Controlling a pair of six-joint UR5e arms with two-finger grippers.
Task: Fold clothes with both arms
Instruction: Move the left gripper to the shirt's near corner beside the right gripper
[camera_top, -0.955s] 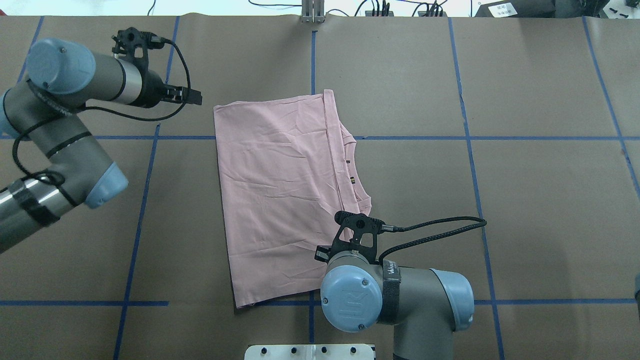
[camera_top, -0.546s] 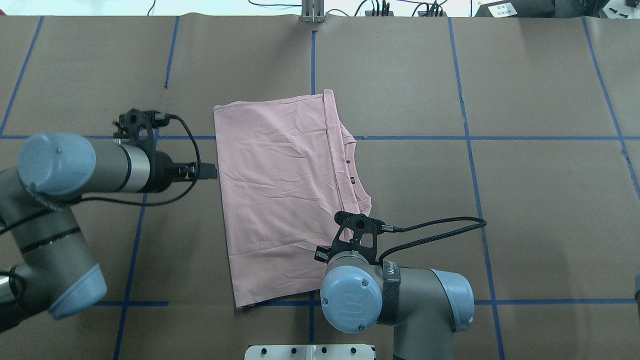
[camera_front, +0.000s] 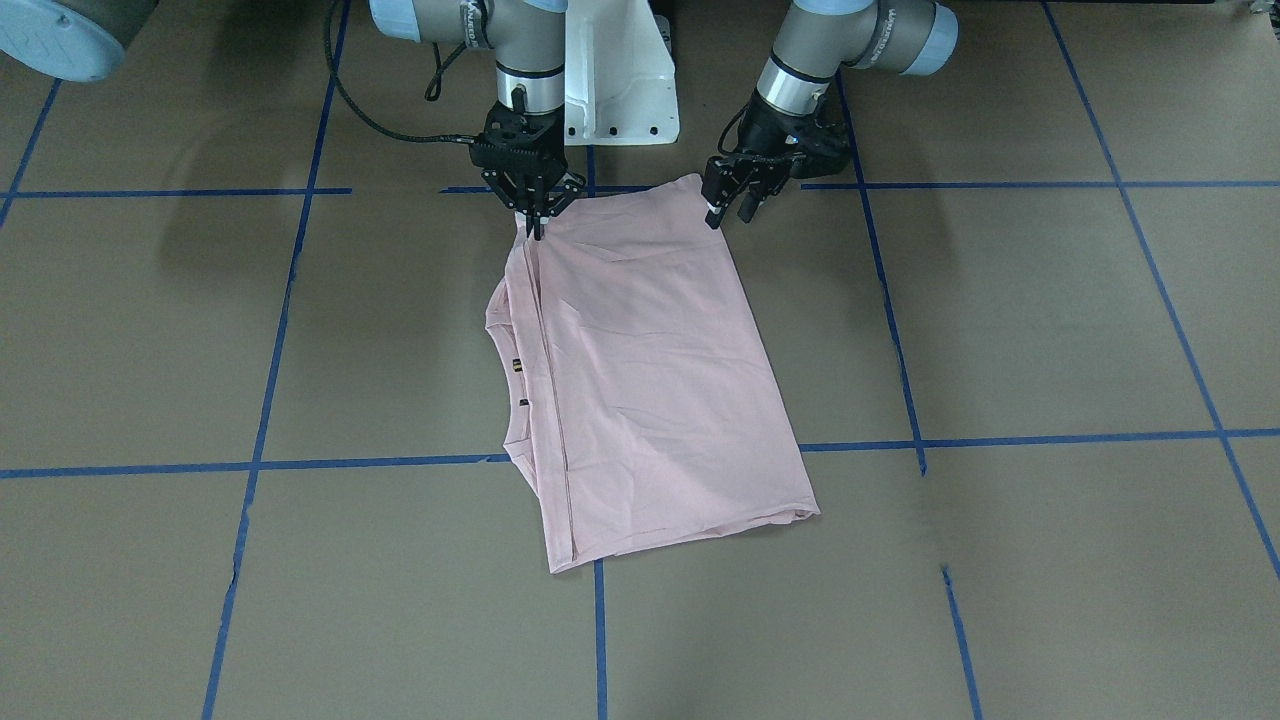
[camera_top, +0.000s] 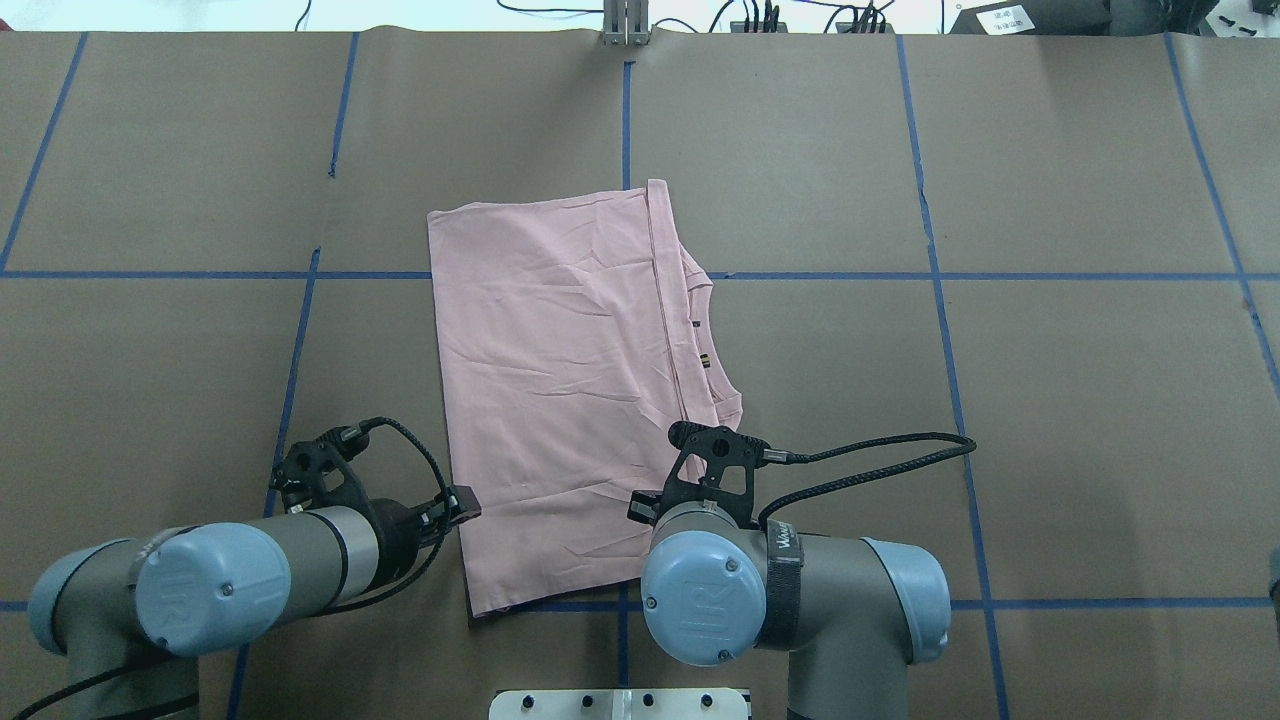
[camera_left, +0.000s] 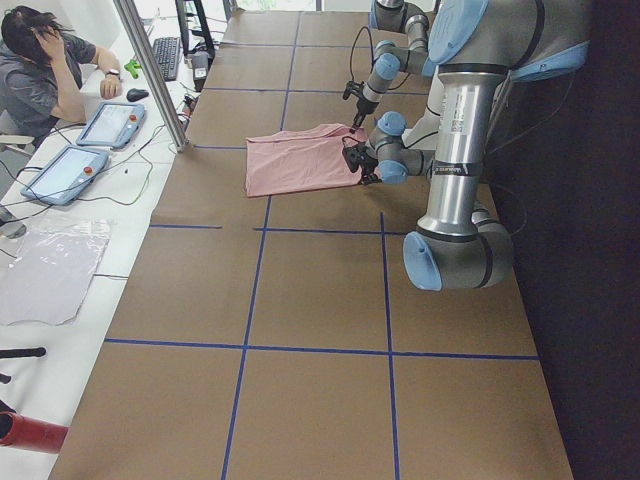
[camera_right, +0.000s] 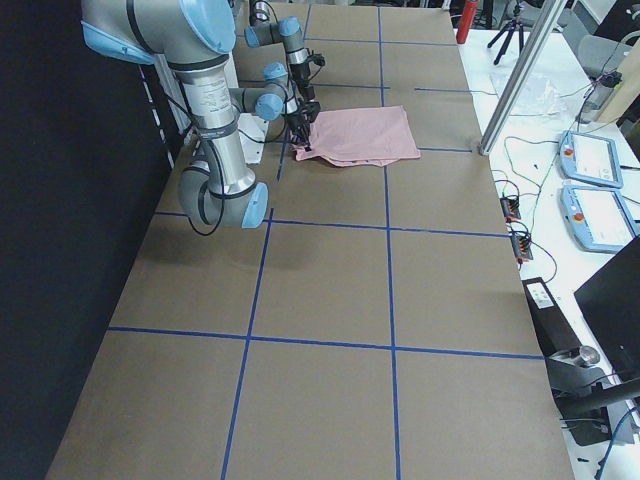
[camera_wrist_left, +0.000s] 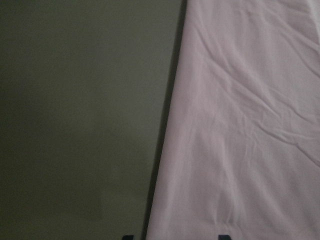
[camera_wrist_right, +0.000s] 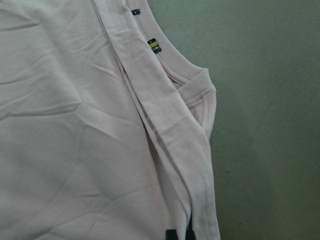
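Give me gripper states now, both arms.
Left gripper: open, fingers either side of the T-shirt edge, holding nothing.
Right gripper: closed on the T-shirt's folded edge.

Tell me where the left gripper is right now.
In the overhead view, the left gripper sits lower left, at the left edge of the pink T-shirt, near its robot-side corner.
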